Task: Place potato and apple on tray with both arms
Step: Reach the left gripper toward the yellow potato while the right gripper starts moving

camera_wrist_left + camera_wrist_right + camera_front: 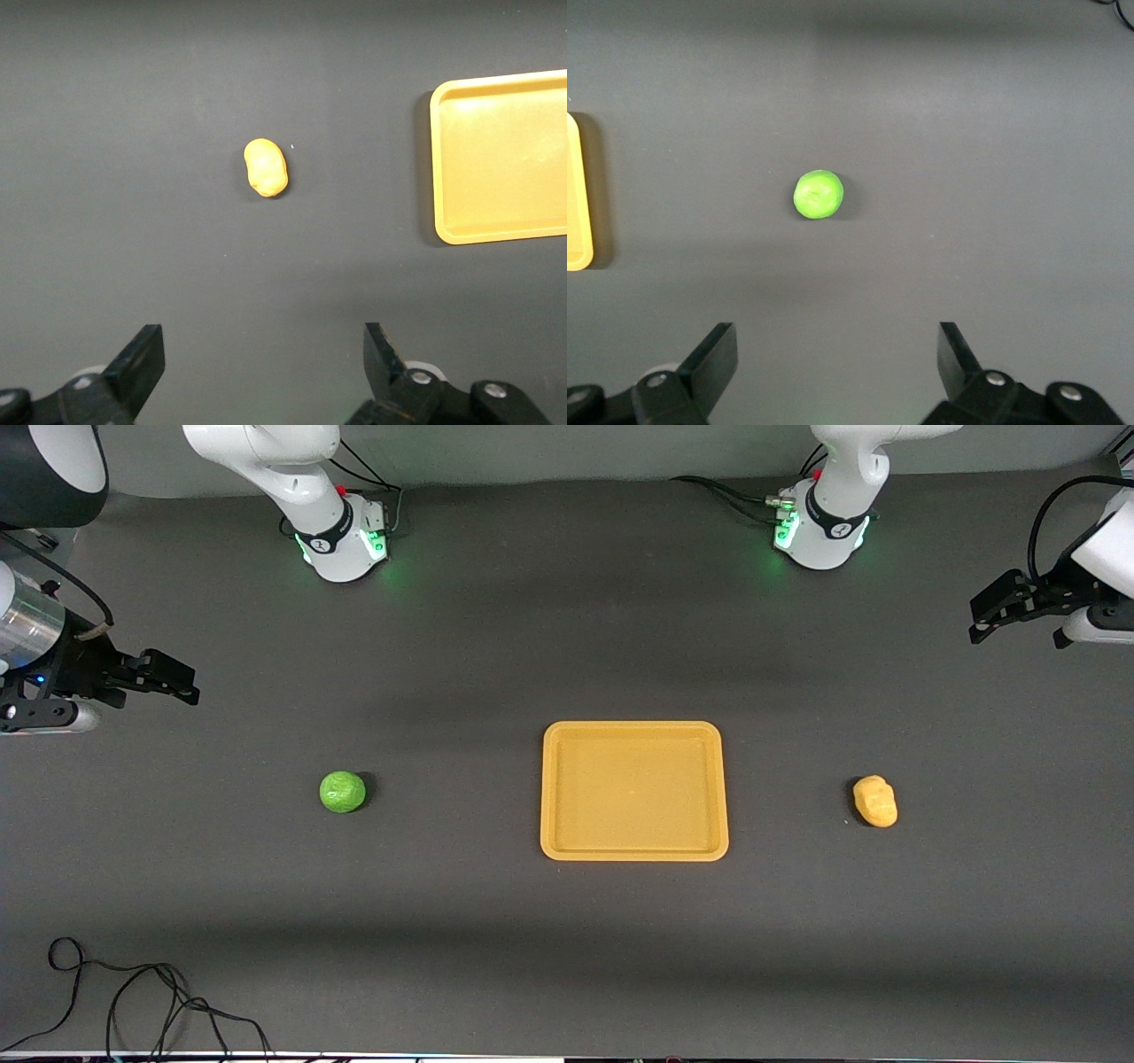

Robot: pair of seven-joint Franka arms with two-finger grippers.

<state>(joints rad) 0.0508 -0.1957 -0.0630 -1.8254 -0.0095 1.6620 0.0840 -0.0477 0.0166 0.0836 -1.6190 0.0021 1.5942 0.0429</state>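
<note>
The orange-yellow tray (633, 850) lies empty at the table's middle. The yellow-orange potato (875, 801) lies on the table beside it toward the left arm's end; it also shows in the left wrist view (266, 167) with a tray corner (443, 230). The green apple (342, 791) lies beside the tray toward the right arm's end; it also shows in the right wrist view (819, 194) with the tray's edge (576, 195). My left gripper (979, 622) (264, 354) is open and empty, high over the table's end. My right gripper (182, 685) (837, 354) is open and empty over the other end.
Black cables (133, 1001) lie on the table near the front camera at the right arm's end. The two arm bases (345, 540) (819, 531) stand along the table edge farthest from the camera.
</note>
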